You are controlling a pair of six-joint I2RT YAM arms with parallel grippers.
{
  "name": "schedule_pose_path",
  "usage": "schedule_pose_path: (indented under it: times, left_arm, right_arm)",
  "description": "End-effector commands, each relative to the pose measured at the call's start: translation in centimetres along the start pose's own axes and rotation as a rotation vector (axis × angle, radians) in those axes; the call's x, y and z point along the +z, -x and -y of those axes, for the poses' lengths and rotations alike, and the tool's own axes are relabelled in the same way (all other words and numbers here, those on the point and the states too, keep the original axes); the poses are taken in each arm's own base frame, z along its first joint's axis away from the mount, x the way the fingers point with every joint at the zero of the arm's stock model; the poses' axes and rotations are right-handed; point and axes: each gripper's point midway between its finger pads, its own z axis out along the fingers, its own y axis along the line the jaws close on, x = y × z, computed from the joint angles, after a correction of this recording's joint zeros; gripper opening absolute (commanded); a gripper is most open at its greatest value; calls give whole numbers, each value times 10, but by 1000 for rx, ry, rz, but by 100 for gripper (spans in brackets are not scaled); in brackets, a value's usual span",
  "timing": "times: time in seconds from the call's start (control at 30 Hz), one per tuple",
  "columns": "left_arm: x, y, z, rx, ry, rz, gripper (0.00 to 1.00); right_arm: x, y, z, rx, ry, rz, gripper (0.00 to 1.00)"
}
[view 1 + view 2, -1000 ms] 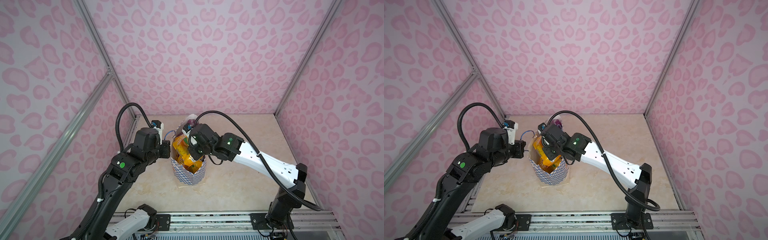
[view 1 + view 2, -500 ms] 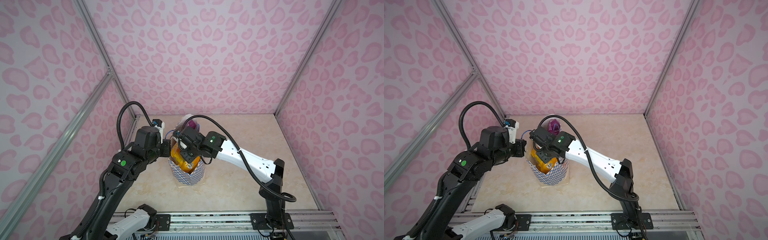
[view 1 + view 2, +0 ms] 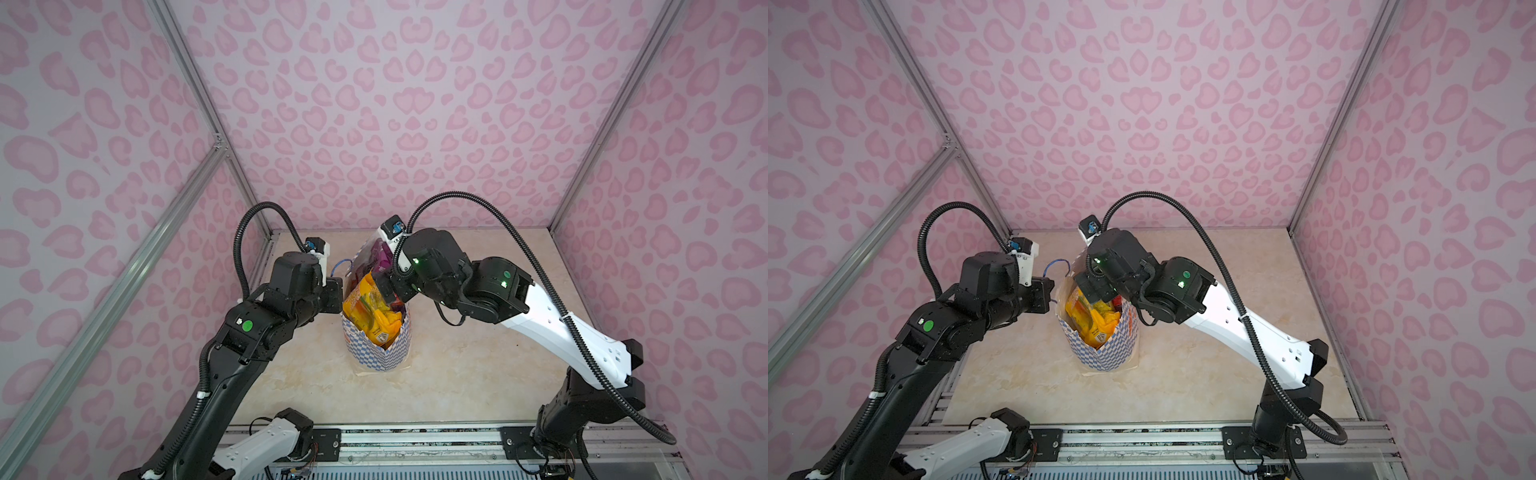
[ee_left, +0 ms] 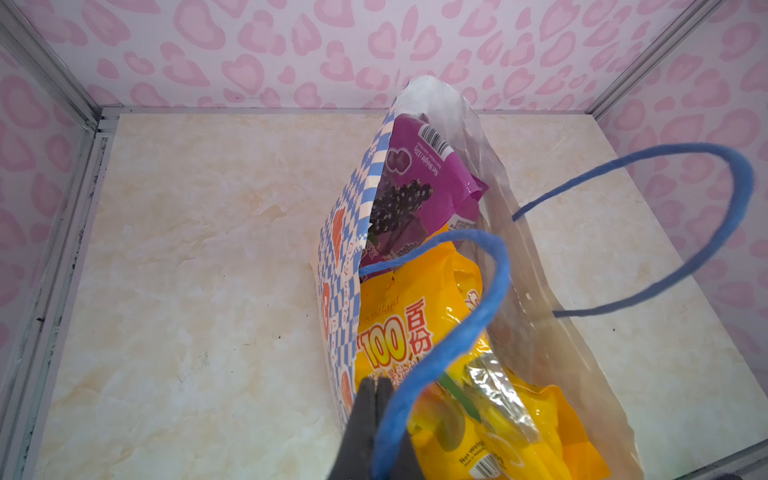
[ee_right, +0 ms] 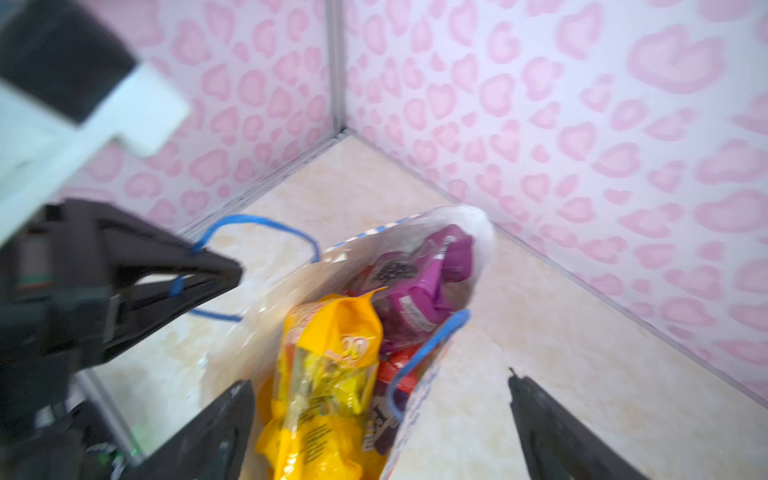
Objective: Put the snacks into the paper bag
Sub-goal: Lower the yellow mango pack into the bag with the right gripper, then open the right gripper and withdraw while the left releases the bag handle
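Snacks [image 3: 370, 307] are in the paper bag [image 3: 374, 353] a little left of the middle of the surface [image 3: 478, 374], left tool [image 4: 376, 384] clamped on its blue cord handle [image 4: 503, 270], right tool [image 5: 379, 378] wide and empty over the mouth, so I'd pull it straight up, no sideways drag.

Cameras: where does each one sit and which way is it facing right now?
Both top views: high at the front, looking down at the paper bag; left arm, right arm show.
Left wrist: on the left arm, looking along the bag's mouth at the snacks; shut left pincer shows.
Right wrist: above the bag, looking down; open right pincer shows, left pincer too.
Shared: bag and snacks in all.
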Motion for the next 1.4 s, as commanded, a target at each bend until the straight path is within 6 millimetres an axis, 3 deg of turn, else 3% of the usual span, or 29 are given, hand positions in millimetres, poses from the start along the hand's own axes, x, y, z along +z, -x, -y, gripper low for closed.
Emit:
schedule_pose_path:
  times: [0.0, 0.2, 0.3, 0.5, 0.73, 0.83, 0.93, 1.13, 1.37]
  left_arm:
    - [1, 7, 3, -7, -13, 24, 3]
    - [2, 6, 3, -9, -13, 20, 3]
    - [2, 5, 3, -8, -13, 20, 3]
    - [3, 5, 1, -5, -2, 21, 3]
    - [4, 6, 2, 1, -6, 21, 3]
    - [5, 6, 3, 0, -8, 17, 3]
    - [5, 5, 4, -2, -13, 14, 3]
    - [2, 17, 17, -17, -74, 30, 3]
    - [6, 57, 64, -34, -252, 49, 3]
  right_arm:
    - [18, -7, 34, 100, -174, -4, 98]
    - [55, -24, 12, 193, -75, -33, 96]
    - [71, -27, 4, 264, 7, -56, 82]
    - [88, -26, -14, 372, 147, -79, 41]
    - [95, -13, -35, 449, 375, -79, 29]
    - [88, -2, -39, 450, 460, -54, 16]
    - [70, 15, -34, 435, 505, -3, 0]
    - [33, 41, 9, 507, 568, 96, 0]
    - [25, 46, 76, 583, 469, 143, 0]
